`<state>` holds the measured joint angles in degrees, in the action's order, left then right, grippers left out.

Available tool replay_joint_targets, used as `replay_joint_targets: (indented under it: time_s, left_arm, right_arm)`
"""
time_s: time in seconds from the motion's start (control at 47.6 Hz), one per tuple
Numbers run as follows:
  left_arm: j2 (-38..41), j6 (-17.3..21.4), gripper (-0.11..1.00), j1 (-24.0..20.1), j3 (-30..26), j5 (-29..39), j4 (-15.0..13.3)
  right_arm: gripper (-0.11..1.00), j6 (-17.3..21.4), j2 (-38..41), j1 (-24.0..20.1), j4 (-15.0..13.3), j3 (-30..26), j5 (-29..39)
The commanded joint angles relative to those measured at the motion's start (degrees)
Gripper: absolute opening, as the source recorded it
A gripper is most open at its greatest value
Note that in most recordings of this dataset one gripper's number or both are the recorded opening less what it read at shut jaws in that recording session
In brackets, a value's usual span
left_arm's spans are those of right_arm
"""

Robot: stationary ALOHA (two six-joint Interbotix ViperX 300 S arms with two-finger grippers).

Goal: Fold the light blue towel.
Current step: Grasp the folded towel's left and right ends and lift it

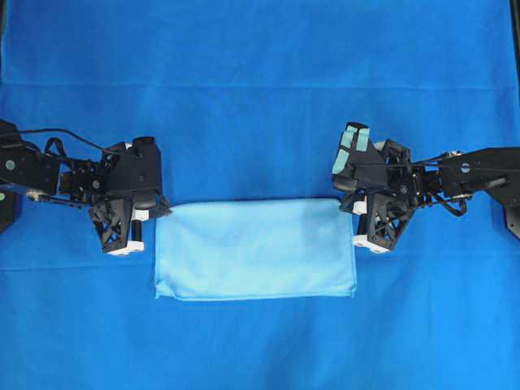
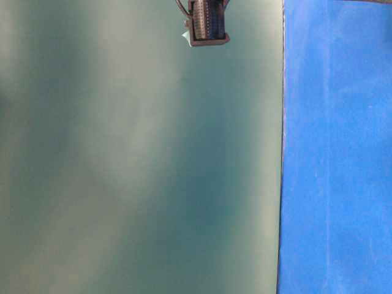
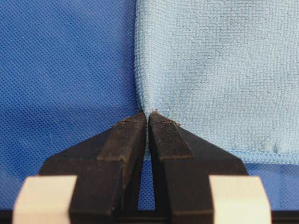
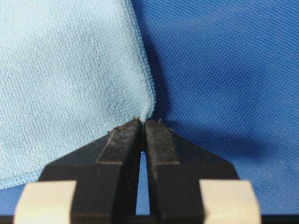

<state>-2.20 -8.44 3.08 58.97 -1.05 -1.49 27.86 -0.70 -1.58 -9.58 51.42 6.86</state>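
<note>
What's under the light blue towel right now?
The towel lies folded on the blue table cover, which shows all around it. Beneath the top layer nothing can be seen; the towel covers it.

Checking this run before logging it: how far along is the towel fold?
Done: the light blue towel already lies as a doubled rectangle on the blue table covering. In hand: the left gripper and right gripper are each shut on one of its far corners. Left: carrying those corners across for another fold, if wanted, then releasing.

Overhead looks straight down — wrist cameras close-up.
</note>
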Motion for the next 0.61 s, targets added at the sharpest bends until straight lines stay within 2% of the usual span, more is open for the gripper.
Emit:
replay_joint_targets:
  time_s: [0.0, 0.168, 0.462, 0.588]
  left_arm:
    - [-0.53, 0.09, 0.01, 0.35, -0.26, 0.70, 0.09]
    - [-4.04, 0.00, 0.01, 0.35, -2.02, 4.66, 0.09]
    - [-14.24, -1.32, 0.01, 0.44, -6.59, 15.82, 0.09]
    - [-18.28, -2.46, 0.01, 0.79, -7.03, 17.23, 0.00]
  right_arm:
    - [0.02, 0.09, -1.41, -0.18, -0.18, -0.44, -0.18]
    - [0.02, 0.62, -4.92, -0.18, 0.00, -0.70, 0.97]
    - [0.02, 0.88, -16.17, -0.26, 0.18, -0.88, 6.59]
    - [0.02, 0.97, -21.62, -0.18, 0.09, -0.62, 8.88]
